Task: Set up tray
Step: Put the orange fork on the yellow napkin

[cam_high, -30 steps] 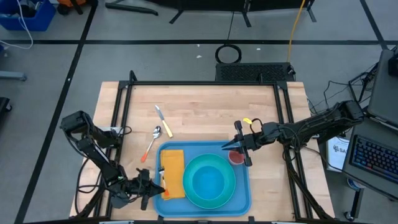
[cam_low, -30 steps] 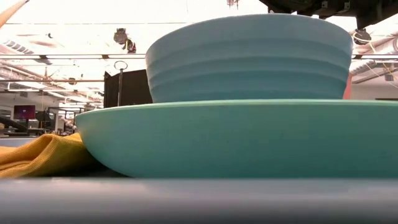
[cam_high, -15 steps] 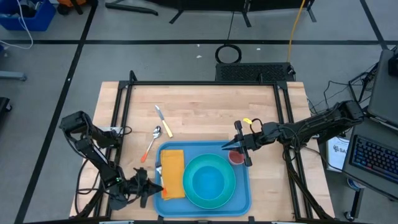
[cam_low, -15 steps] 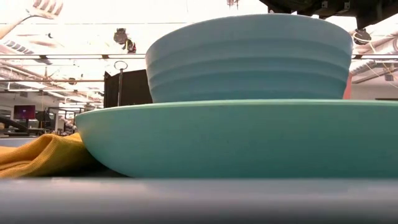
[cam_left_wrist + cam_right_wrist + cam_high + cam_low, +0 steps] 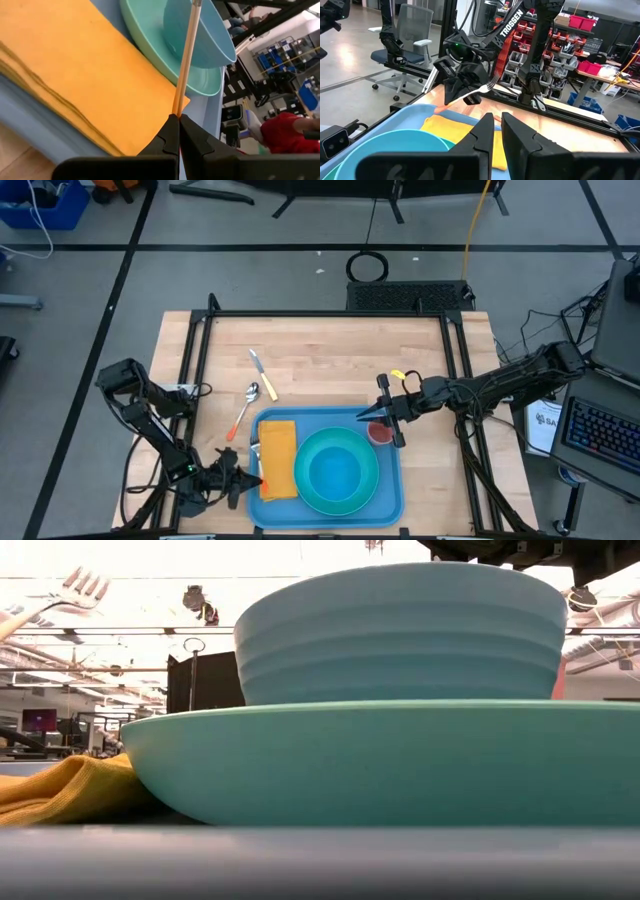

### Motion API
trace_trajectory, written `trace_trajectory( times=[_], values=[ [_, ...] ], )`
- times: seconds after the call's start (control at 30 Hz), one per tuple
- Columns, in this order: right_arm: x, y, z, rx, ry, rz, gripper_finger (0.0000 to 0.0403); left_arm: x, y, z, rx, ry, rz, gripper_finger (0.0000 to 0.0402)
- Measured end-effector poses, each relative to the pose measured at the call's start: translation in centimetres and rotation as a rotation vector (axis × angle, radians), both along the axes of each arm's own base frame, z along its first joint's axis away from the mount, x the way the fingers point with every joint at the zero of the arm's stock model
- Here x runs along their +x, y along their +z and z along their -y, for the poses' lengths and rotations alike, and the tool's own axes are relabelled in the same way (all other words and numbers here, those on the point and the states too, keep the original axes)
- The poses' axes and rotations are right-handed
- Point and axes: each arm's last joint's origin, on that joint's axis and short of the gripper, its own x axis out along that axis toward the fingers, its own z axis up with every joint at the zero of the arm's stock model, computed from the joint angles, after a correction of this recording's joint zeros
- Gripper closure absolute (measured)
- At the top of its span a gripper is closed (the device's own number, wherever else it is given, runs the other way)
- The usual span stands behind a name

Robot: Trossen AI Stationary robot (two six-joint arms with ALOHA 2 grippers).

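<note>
A: Status on the tray [image 5: 392, 498]?

B: It sits at the near edge of the table [image 5: 330, 350], centred left to right. On it already: folded yellow napkin [image 5: 277, 459] on the left side, turquoise plate [image 5: 302, 481] in the middle with a blue bowl [image 5: 338, 467] stacked on it, small red cup [image 5: 380, 433] at the far right corner.

A: Cutlery?

B: One piece in hand, two outstanding. Left gripper [image 5: 177, 118] is clamped on the orange handle of a fork [image 5: 82, 585]; its tines show high up in the low view, so the fork is lifted clear. Spoon [image 5: 246, 404] and knife [image 5: 262, 372] lie on the bare wood, far-left of the tray, near each other but not touching.

A: So roughly?

B: Judging by layout, crockery done, cutlery not. Fork probably goes on or beside the napkin, then spoon and knife.

A: Left arm pose?

B: Low, folded in from the near left corner, wrist at the tray's left edge. In the left wrist view the fork handle runs forward from the shut fingers over the napkin toward the plate.

A: Right arm?

B: Reaches in from the right side, right gripper [image 5: 389, 418] above the tray's far right corner, just by the red cup. In its wrist view the fingers stand nearly together with a thin gap, and nothing visible between them. Whether it touches the cup, can't tell.

A: Risks?

B: Fork held by the handle end only, so it may pivot on set-down.
</note>
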Motion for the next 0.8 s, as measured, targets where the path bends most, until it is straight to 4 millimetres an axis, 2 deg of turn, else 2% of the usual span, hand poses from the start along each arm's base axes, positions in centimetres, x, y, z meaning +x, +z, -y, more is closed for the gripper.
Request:
trace_trajectory(
  times=[0.33, 0.8],
  values=[
    [0.0, 0.0, 0.0, 0.013, 0.0, -0.003, 0.0374, 0.1, -0.1, -0.1, -0.062, 0.035, -0.011, 0.0401],
    [0.0, 0.0, 0.0, 0.019, 0.0, -0.005, 0.0374, 1.4, -0.3, -1.0, -0.175, 0.085, -0.081, 0.0401]
  ],
)
